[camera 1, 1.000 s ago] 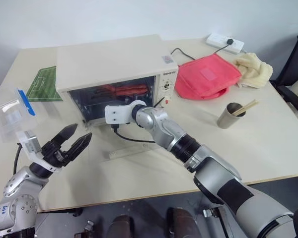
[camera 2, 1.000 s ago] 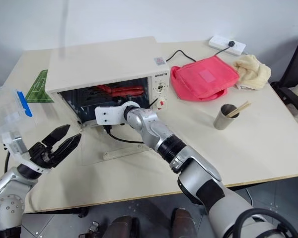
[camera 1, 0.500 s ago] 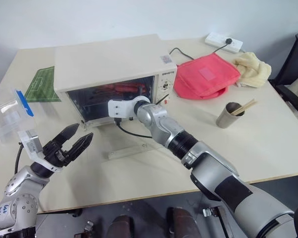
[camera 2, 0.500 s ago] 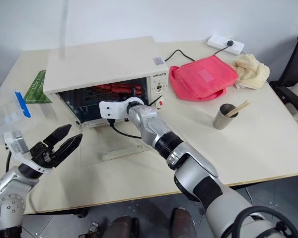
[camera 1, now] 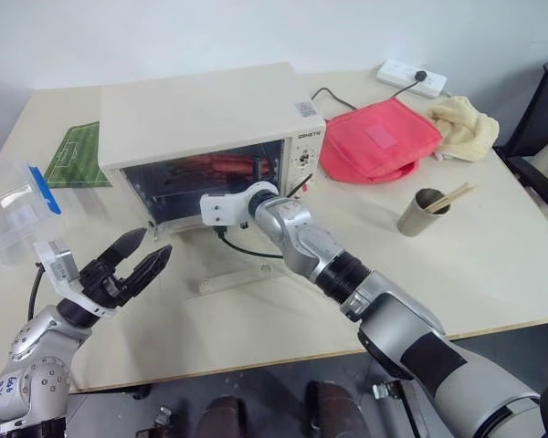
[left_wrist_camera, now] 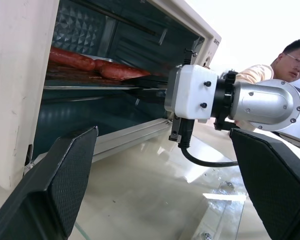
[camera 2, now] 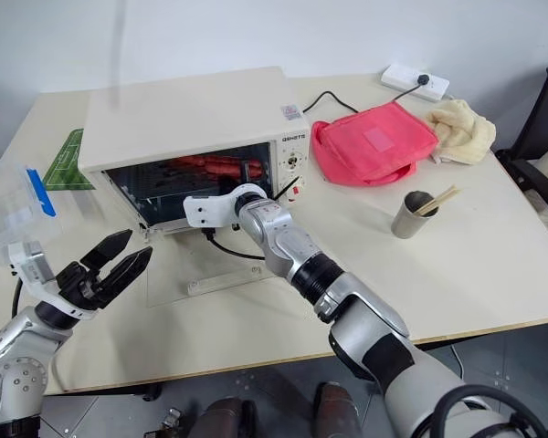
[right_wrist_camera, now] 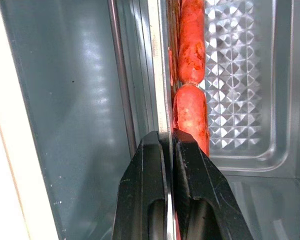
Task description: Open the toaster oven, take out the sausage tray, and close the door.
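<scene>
The cream-white toaster oven (camera 1: 205,114) stands on the table. Its glass door (camera 1: 237,275) lies folded down flat in front of it. Inside, the silvery sausage tray (left_wrist_camera: 87,80) sits on a rack with red sausages (right_wrist_camera: 191,45) on it. My right gripper (right_wrist_camera: 166,137) reaches into the oven's mouth and is shut on the tray's thin front rim (right_wrist_camera: 155,65), just beside a sausage. My left gripper (camera 1: 149,244) hovers open above the table, to the left of the door, with nothing between its fingers.
A clear plastic box with a blue clip (camera 1: 18,210) and a green mat (camera 1: 78,155) lie left of the oven. A red pouch (camera 1: 379,141), a cream towel (camera 1: 466,128), a metal cup with chopsticks (camera 1: 423,212) and a power strip (camera 1: 413,79) lie to the right. A person (left_wrist_camera: 290,55) sits beyond the table.
My right wrist has rolled a little at the oven's mouth. The left arm has kept still.
</scene>
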{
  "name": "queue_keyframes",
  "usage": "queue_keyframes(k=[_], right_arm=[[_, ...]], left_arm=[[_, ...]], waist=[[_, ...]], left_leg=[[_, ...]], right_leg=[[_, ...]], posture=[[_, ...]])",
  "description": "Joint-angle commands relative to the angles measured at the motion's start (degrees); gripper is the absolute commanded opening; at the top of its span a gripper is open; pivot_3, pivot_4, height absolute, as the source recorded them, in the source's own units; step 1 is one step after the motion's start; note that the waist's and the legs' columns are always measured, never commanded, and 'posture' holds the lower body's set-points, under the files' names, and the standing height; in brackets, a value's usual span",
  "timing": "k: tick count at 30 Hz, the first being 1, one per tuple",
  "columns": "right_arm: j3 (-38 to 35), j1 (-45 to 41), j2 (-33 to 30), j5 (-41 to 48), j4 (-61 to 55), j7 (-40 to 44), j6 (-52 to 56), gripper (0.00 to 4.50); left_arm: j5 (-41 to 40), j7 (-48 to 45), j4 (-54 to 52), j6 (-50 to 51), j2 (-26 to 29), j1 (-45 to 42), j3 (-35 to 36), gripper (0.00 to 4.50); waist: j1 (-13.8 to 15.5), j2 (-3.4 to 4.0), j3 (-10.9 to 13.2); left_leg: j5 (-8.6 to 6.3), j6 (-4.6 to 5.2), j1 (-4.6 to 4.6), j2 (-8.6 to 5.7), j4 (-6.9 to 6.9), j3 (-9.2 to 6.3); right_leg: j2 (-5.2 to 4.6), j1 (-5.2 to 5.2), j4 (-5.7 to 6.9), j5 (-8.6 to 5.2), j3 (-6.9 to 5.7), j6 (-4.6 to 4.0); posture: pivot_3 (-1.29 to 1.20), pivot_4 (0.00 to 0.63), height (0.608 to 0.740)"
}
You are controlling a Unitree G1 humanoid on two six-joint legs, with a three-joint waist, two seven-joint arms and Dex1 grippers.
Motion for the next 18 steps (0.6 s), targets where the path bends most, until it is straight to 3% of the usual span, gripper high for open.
queue_keyframes(k=[1, 18], right_arm=[[0.0, 0.8, 0.6, -0.5, -5.8, -0.7, -0.7, 0.01], [2.6, 11.5, -4.6, -7.6, -25.0, 7.2, -0.3, 0.01]], left_arm=[[-1.5, -0.6, -0.5, 0.4, 0.6, 0.0, 0.4, 4.5], [-7.9, -1.2, -2.8, 3.9, 2.3, 0.8, 2.9, 4.5]], waist=[[0.0, 0.0, 0.0], [-0.2, 0.0, 0.0]], left_leg=[[0.0, 0.0, 0.0, 0.01, 0.0, 0.01], [-0.01, -0.02, 0.03, 0.04, -0.02, 0.06]], right_leg=[[0.01, 0.0, 0.0, 0.0, 0.0, 0.0], [0.04, -0.02, -0.02, -0.01, 0.05, -0.02]], posture=[[0.0, 0.15, 0.74], [0.0, 0.15, 0.74]])
